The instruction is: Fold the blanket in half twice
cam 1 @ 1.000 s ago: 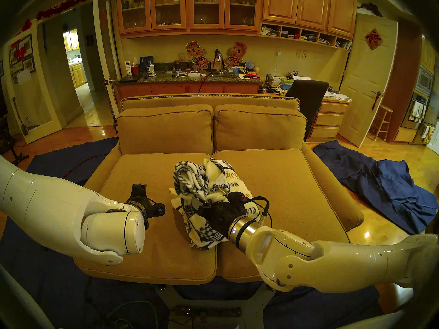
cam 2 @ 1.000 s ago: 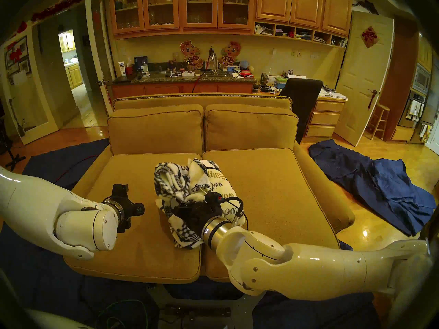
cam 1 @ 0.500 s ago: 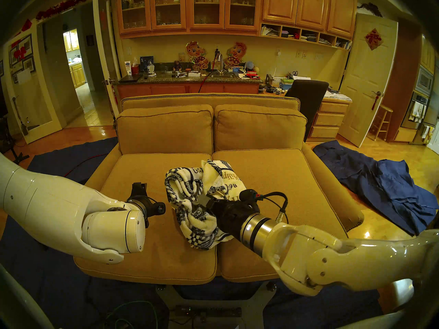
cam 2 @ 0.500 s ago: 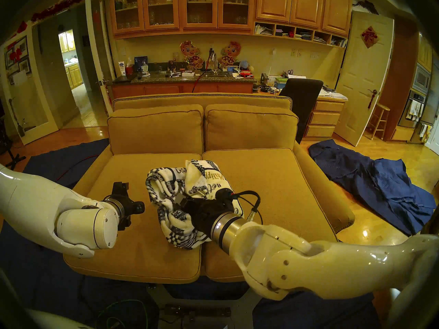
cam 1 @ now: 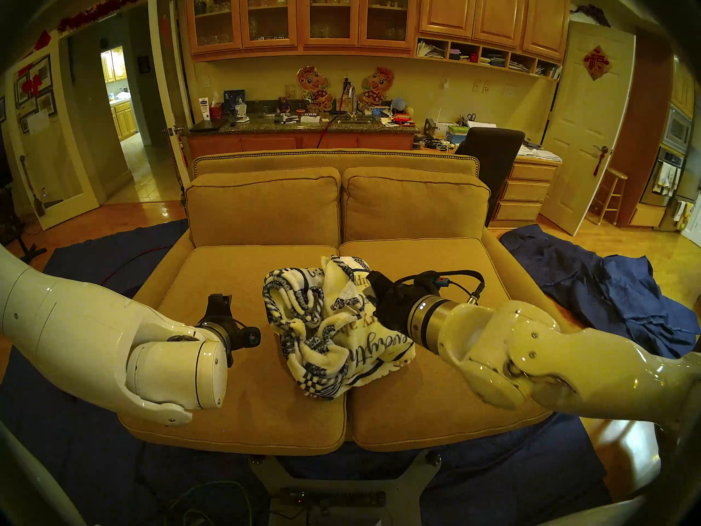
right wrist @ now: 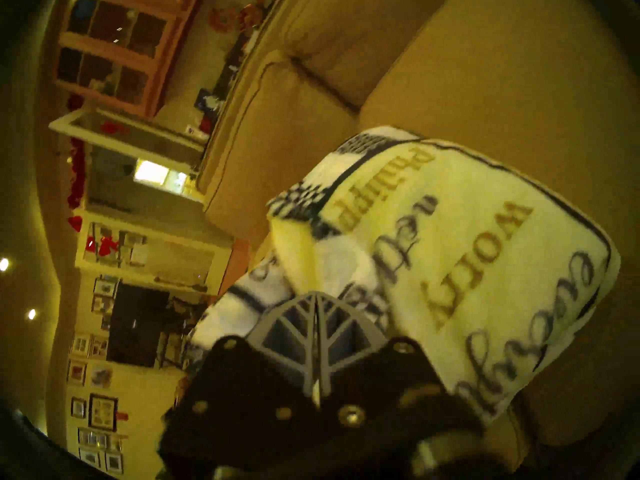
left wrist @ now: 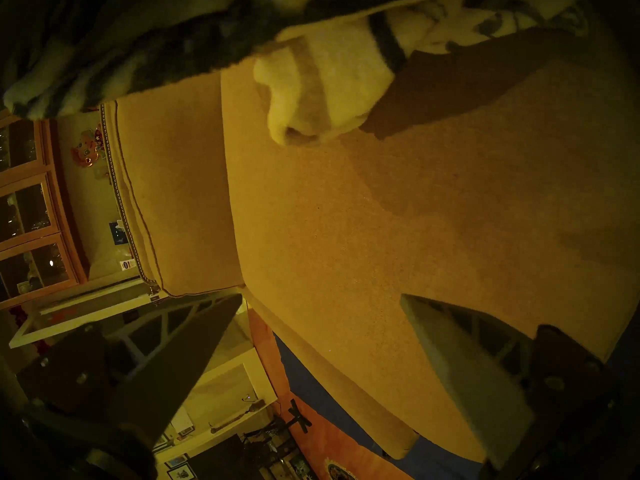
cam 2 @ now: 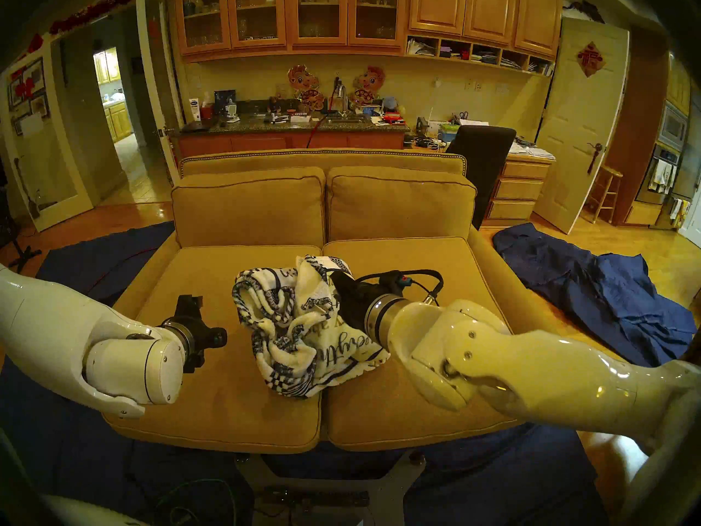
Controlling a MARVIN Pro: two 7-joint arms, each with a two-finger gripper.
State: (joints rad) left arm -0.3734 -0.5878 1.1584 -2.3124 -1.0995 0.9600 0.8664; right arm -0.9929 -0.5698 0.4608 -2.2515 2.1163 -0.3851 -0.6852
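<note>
1. The blanket [cam 1: 333, 324] lay in a messy heap in the middle of the sofa [cam 1: 242, 362], right over the gap between the two seat cushions
2. It was all bunched up, with the checkered edge curled on the left side and the writing showing on the right side
3. No neat fold could be seen, so I think the job had hardly begun
4. I think the blanket needed to be spread out flat first, and then both folds were left to do
5. The right gripper [right wrist: 317, 316] was up against the right side of the heap, over the part with the writing
6. Its two fingers were squeezed tight together, tip to tip, in the right wrist view
7. No cloth showed between them there, so I could not tell if it had pinched any blanket
8. The left gripper [left wrist: 322, 330] hung over the bare left cushion, a little way from the heap
9. Its two fingers stood wide apart with nothing between them, and it touched nothing
10. A dark blue cloth [cam 1: 607, 293] lay on the floor to the right of the sofa, and it was not part of the job
</note>
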